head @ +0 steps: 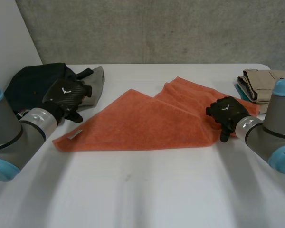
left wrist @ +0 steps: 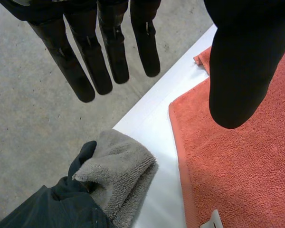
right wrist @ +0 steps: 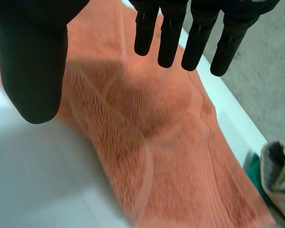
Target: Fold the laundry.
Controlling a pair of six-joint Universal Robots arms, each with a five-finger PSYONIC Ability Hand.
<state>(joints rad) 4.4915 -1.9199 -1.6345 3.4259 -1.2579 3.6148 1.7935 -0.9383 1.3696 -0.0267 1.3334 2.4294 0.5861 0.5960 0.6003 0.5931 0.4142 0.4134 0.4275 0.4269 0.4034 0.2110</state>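
An orange towel lies across the middle of the white table, folded over into a rough triangle, with a small white tag at its left corner. My left hand hovers just above and left of that corner; its fingers are straight and hold nothing, and the towel's edge lies below its thumb. My right hand is over the towel's right end. Its fingers hang straight above the orange towel, empty.
A dark garment and a grey towel are heaped at the back left, right behind my left hand. The grey towel lies beside the orange one. Folded beige and teal clothes are stacked at the back right.
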